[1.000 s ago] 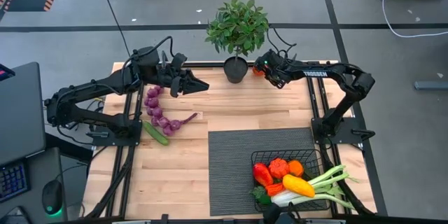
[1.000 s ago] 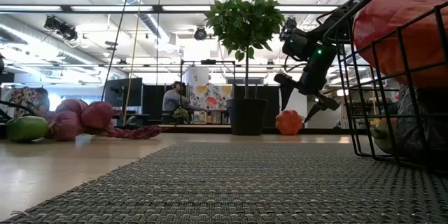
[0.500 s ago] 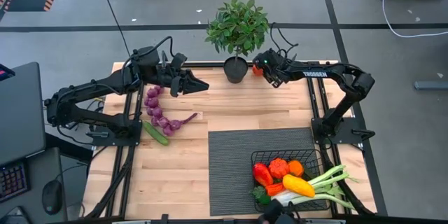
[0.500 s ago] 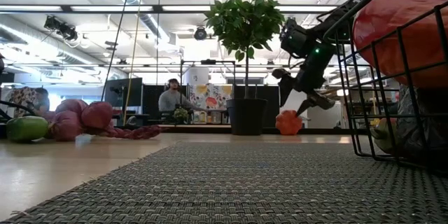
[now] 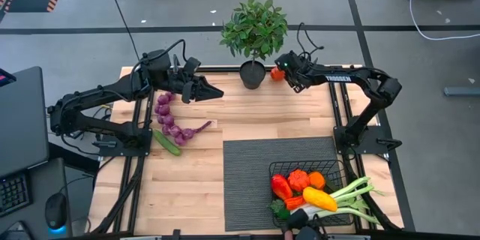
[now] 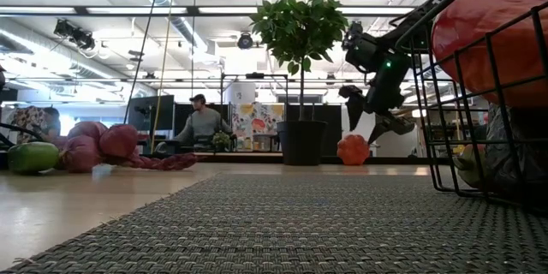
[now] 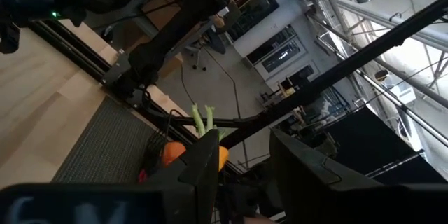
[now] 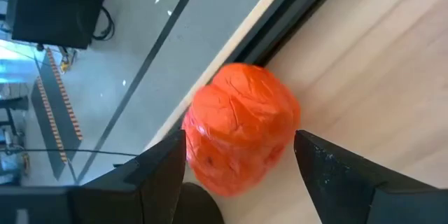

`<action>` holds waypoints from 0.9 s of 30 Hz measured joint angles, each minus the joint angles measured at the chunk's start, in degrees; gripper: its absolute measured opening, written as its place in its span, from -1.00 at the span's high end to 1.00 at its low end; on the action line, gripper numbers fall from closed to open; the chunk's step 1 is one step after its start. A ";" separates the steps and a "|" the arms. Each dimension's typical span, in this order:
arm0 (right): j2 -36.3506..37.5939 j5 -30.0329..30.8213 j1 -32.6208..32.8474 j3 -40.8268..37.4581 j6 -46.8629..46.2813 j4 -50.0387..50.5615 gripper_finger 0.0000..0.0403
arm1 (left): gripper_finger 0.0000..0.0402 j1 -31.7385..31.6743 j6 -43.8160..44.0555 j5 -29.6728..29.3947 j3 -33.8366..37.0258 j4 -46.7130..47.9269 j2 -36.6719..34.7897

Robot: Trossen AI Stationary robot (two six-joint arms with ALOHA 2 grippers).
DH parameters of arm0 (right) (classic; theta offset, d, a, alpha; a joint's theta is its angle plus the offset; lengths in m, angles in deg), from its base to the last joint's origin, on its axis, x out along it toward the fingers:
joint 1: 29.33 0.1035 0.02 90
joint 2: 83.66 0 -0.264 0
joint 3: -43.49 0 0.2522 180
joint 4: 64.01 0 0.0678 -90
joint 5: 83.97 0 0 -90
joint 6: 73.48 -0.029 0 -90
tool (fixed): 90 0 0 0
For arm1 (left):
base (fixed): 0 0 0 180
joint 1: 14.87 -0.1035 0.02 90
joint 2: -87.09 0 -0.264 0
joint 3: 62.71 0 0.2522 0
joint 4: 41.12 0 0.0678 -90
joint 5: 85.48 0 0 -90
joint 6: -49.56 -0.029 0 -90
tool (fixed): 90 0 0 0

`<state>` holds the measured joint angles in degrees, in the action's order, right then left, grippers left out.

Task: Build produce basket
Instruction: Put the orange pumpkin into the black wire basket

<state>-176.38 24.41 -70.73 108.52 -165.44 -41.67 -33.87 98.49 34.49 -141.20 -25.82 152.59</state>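
Right gripper point(image 5: 289, 77) spread wide at the table's far edge, fingers point(image 8: 350, 175) flanking a crinkled, glossy orange-red pepper point(image 8: 241, 126), not gripping. Potted plant point(image 5: 254, 37) just beside, crowding that corner. Left gripper point(image 5: 214, 90) hovering near the far edge, fingers slightly parted, empty. Nearby: knobbly purple onions point(image 5: 171, 117) and smooth green cucumber point(image 5: 168, 143). Black wire-mesh basket point(image 5: 337, 167) heaped with produce, on ribbed dark mat point(image 5: 255, 180).

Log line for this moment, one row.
right claw: open, straddling orange-red produce by plant pot | left claw: open, idle over table | basket: partly filled | onions, cucumber: on table
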 joint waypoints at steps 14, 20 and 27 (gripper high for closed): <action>0.00 0.16 -0.44 0.00 0.17 -1.68 -0.33 | 0.34 0.00 1.40 -0.01 0.00 0.00 0.00; 0.00 -1.11 -0.44 0.00 16.45 -5.01 -0.33 | 0.34 0.00 -0.35 0.26 0.00 0.01 0.00; 0.00 -1.75 -0.66 0.00 23.72 -4.68 -0.33 | 0.34 0.00 -0.70 0.28 -0.01 0.02 0.00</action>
<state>-176.38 22.65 -71.40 108.52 -141.72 -46.35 -33.87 97.79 34.78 -141.21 -25.80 152.59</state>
